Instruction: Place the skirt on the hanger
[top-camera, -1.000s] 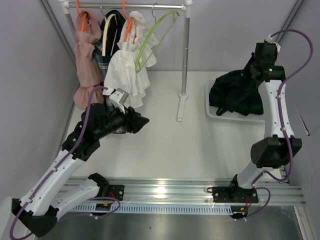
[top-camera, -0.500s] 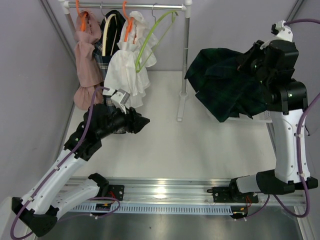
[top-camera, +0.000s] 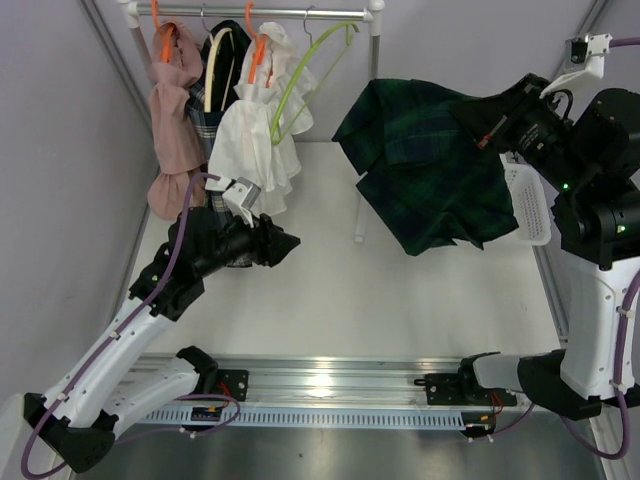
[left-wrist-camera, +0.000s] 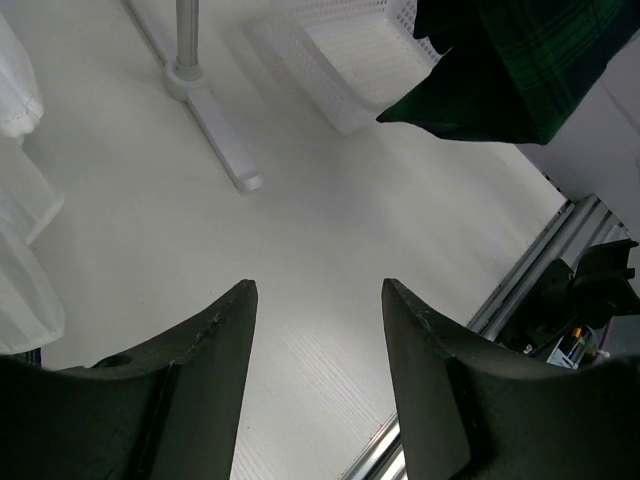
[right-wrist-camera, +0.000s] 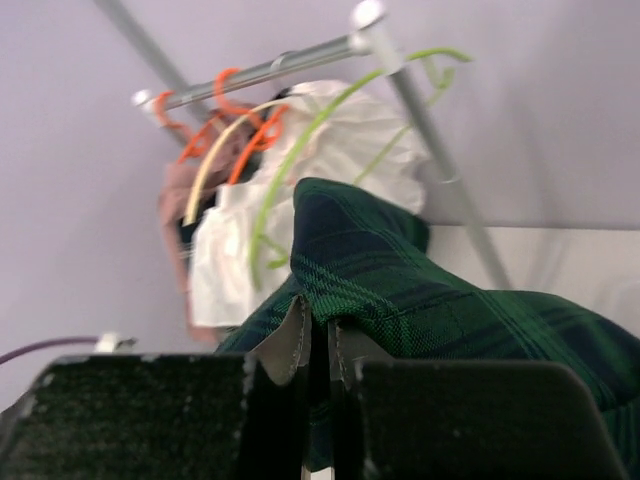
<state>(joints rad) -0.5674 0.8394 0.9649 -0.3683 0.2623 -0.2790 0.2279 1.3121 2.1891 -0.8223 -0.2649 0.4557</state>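
Now the right jaws clench the dark green plaid skirt (top-camera: 430, 180), held aloft just right of the green hanger (top-camera: 293, 75); the left jaws stand released, below-left of that hanger, over the table (top-camera: 400, 300).

A clothes rail (top-camera: 262, 12) is set across the back of the table (top-camera: 330, 300), its post (top-camera: 375, 55) standing right of centre. Garments (top-camera: 250, 140) are hung on its left part, with the rightmost hanger (top-camera: 292, 88) just beside them. A basket (top-camera: 530, 205) is placed right of the post. The skirt (top-camera: 430, 170) is held aloft in the right tool (right-wrist-camera: 318, 340), hiding part of the post and the basket's left side. The left tool (top-camera: 285, 243) is positioned before the garments.
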